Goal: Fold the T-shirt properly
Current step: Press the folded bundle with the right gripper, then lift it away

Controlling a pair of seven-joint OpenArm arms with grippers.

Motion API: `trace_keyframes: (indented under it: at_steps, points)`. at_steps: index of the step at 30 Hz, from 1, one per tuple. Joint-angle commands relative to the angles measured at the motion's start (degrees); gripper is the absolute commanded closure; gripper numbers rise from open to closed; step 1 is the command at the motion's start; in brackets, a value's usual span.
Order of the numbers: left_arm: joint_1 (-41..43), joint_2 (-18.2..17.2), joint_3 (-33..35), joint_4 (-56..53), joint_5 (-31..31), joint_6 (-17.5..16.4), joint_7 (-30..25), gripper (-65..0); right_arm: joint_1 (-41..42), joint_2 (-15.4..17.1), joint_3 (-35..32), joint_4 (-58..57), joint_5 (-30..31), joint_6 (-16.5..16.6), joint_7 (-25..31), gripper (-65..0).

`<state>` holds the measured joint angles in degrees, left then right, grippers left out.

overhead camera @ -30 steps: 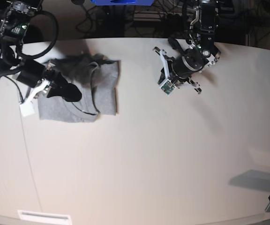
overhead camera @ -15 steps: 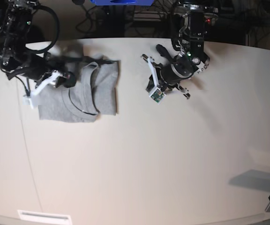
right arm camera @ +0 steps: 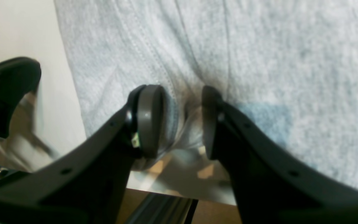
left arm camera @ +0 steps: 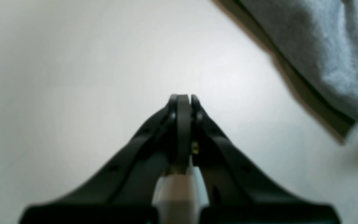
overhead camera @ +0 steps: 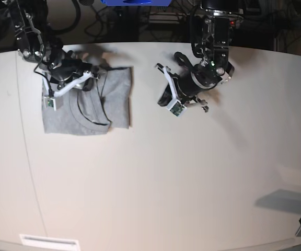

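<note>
T-shirt point(overhead camera: 88, 107) folded, fabric below parted right claw point(right arm camera: 179, 121), left claw point(left arm camera: 182, 101) shut

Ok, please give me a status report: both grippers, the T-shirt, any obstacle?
Left gripper shut, empty, over bare table. Right gripper part open, empty, above the T-shirt. T-shirt folded, lying flat. Nothing in the way.

Light heather-grey T-shirt point(overhead camera: 90, 107), folded into a rectangle, flat on table
</note>
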<state>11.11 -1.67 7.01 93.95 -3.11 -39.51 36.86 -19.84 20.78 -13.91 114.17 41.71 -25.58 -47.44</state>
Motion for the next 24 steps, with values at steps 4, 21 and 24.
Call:
trace_keyframes:
  at_steps: [4, 21, 24]
  points:
    - [1.1, -0.2, 0.3, -3.6, 5.4, -0.5, 7.0, 0.0, 0.4, -1.1, -4.3, 0.5, 0.0, 0.0, 0.3, -21.8]
    - [3.7, -0.4, 0.5, 1.0, 4.8, -0.5, 6.9, 0.0, 11.3, -0.7, -7.1, 1.0, 0.5, -6.7, -2.6, -21.8]
    - [3.7, -0.3, 0.5, 0.7, 4.8, -0.5, 6.9, 0.0, 17.5, -1.0, -7.1, 1.1, 6.8, -7.6, -7.0, -21.6]
